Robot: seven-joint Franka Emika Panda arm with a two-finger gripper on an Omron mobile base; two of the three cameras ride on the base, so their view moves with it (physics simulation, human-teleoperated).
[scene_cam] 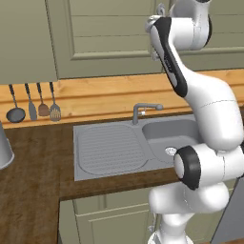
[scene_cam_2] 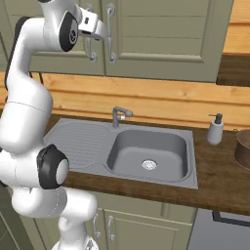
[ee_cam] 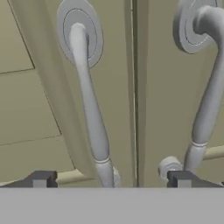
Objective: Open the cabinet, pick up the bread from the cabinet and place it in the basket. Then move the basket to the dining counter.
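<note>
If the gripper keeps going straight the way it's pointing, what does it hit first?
Most likely the left door's handle on the cabinet, which lies between the open fingers; depth is hard to judge.

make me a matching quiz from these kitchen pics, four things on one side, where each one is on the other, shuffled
Things:
1. soap dispenser
2. utensils
3. tap
4. claw

Places:
A. hanging on the wooden back wall
B. behind the sink basin, at its rim
C. open, up at the wall cabinet's door handles
D. standing on the dark worktop beside the sink

Pairs: 1-D, 2-A, 3-B, 4-C
</note>
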